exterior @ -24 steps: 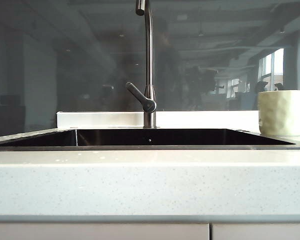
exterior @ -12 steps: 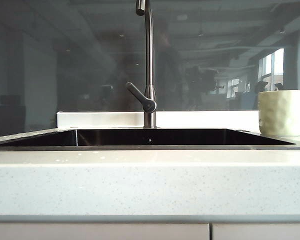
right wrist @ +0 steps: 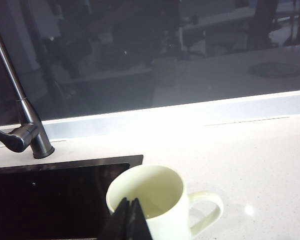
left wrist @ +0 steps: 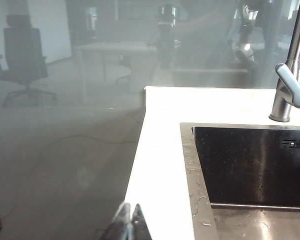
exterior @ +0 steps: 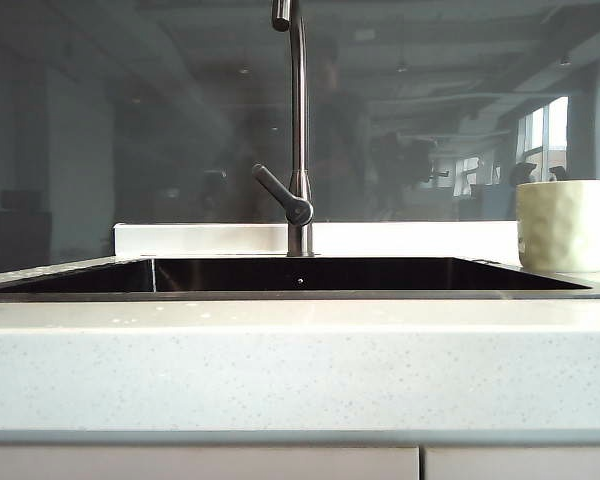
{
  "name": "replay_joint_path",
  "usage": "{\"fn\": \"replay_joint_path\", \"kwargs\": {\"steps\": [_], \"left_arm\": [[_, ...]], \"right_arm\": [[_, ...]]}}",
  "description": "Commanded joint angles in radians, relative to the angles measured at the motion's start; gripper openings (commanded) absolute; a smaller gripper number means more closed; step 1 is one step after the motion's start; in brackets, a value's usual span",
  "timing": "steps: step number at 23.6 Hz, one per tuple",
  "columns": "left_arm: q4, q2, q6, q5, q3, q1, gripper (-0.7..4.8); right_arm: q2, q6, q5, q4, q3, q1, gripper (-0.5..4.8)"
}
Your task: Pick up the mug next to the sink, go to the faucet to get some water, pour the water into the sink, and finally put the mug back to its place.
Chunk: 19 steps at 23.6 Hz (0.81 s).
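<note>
A pale speckled countertop [exterior: 300, 365] runs before a dark glass wall, holding the sink [exterior: 300, 275], the faucet [exterior: 298, 130] behind it and the mug [exterior: 565, 225] at the sink's right. The left gripper [left wrist: 129, 222], jaws pressed together, hangs over the counter's left edge. The right gripper [right wrist: 129, 217], jaws likewise together and empty, hovers above the mug's [right wrist: 157, 202] near rim.

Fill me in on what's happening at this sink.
Nothing is being handled yet. The pale cream dimpled ceramic mug stands on the speckled countertop just right of the dark rectangular sink, apparently empty. The right gripper hangs shut just above the mug's near rim, holding nothing. The left gripper is shut too, off the counter's left end. No water runs from the tall brushed-steel gooseneck faucet.
</note>
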Motion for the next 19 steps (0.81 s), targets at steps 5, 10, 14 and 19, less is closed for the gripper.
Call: {"fn": "replay_joint_path", "kwargs": {"steps": [5,10,14,19], "left_arm": [[0.012,0.000,-0.006,0.005,0.003,0.002,-0.03],[0.012,0.001,-0.006,0.004,0.003,0.002,-0.03],[0.012,0.000,-0.006,0.005,0.003,0.002,-0.03],[0.011,0.001,-0.006,0.004,0.003,0.002,-0.03]], "right_arm": [[-0.002,0.004,0.000,0.018,0.004,0.000,-0.09],[-0.002,0.004,0.000,0.018,0.004,0.000,-0.09],[-0.002,0.004,0.000,0.018,0.004,0.000,-0.09],[-0.119,-0.004,0.002,-0.153,-0.001,-0.023,-0.09]]}}
